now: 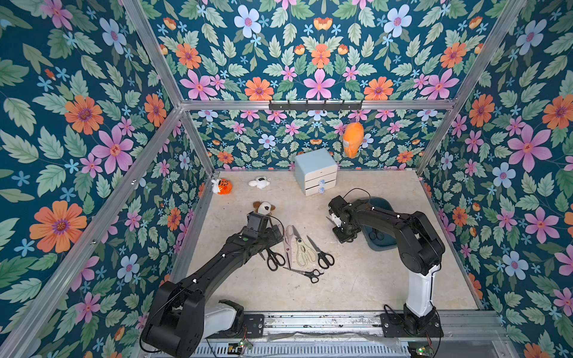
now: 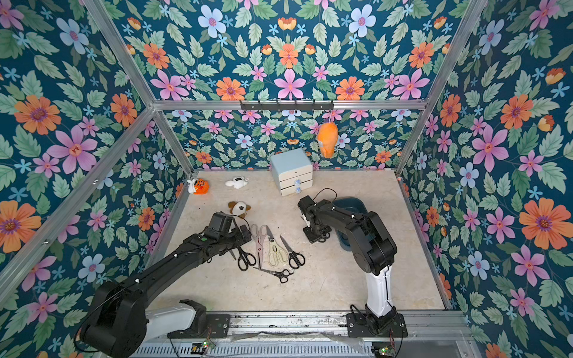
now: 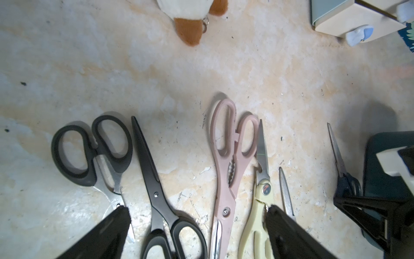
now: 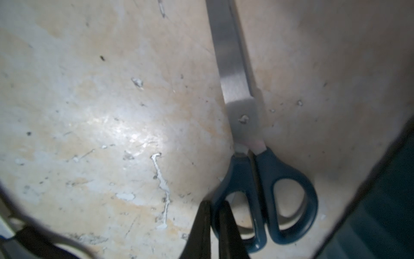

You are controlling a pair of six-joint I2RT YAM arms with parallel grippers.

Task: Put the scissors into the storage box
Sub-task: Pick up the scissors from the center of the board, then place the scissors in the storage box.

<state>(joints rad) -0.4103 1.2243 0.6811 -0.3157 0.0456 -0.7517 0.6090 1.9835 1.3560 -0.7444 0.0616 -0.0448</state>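
Right gripper (image 4: 215, 205) is pinched tight on one handle loop of the dark blue scissors (image 4: 266, 179). Its two black fingers squeeze the smooth plastic ring, and the plain steel blades run straight away from it, closed. Whether that pair rests on the table or hangs just above it I cannot tell.

In both top views this grip sits right of centre, just beside the storage box (image 1: 383, 207). That is a dark teal plastic tub with rounded corners and low walls, mostly covered by the right arm. A black-handled pair (image 1: 376, 236) lies inside it.

Near the middle of the frame more scissors lie flat in a loose fan:
- a pink pair (image 1: 288, 245) with toothed inner grips
- cream kitchen shears (image 1: 302, 248)
- a matte black pair (image 1: 276, 259) at the fan's left edge
- another black pair (image 1: 317, 249) at its right
- a small slim pair (image 1: 302, 272) below them

Left gripper (image 3: 197, 214) hovers over this fan with its jaws spread wide, holding nothing. The table (image 1: 356, 279) is mottled beige, scuffed and flecked.
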